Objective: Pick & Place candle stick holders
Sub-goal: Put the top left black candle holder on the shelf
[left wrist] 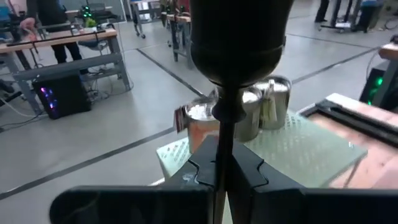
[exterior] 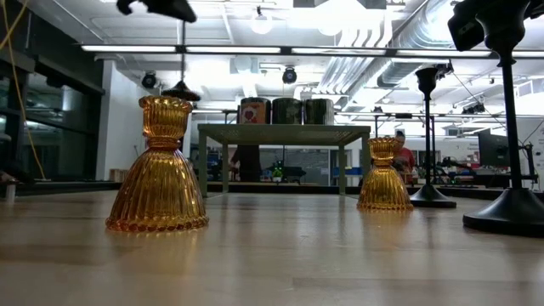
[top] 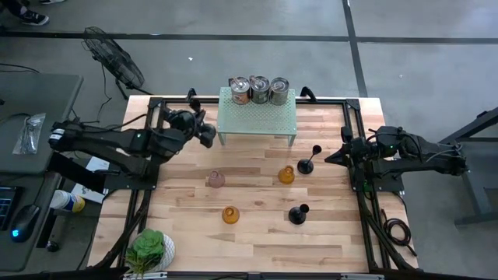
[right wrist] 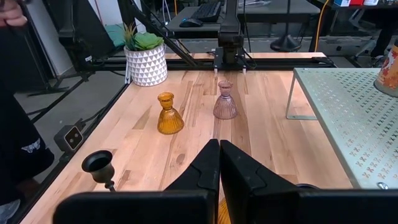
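One step at a time. Just left of the shelf (top: 257, 117): left gripper (top: 207, 135) clamped tight on a black holder (left wrist: 236, 56) by the stem, cup up. Hold upright, carry level, avoid the tins (top: 259, 89), set down gently. In front of the shelf: pink holder (top: 215, 180), amber holders (top: 230, 215), two more black ones, all standing. Well right of the shelf: right gripper (right wrist: 219, 149), closed, empty.

In the left wrist view, the black candle stick holder (left wrist: 239, 43) is cut off at twelve o'clock, partly hiding the tins (left wrist: 249, 115) behind.
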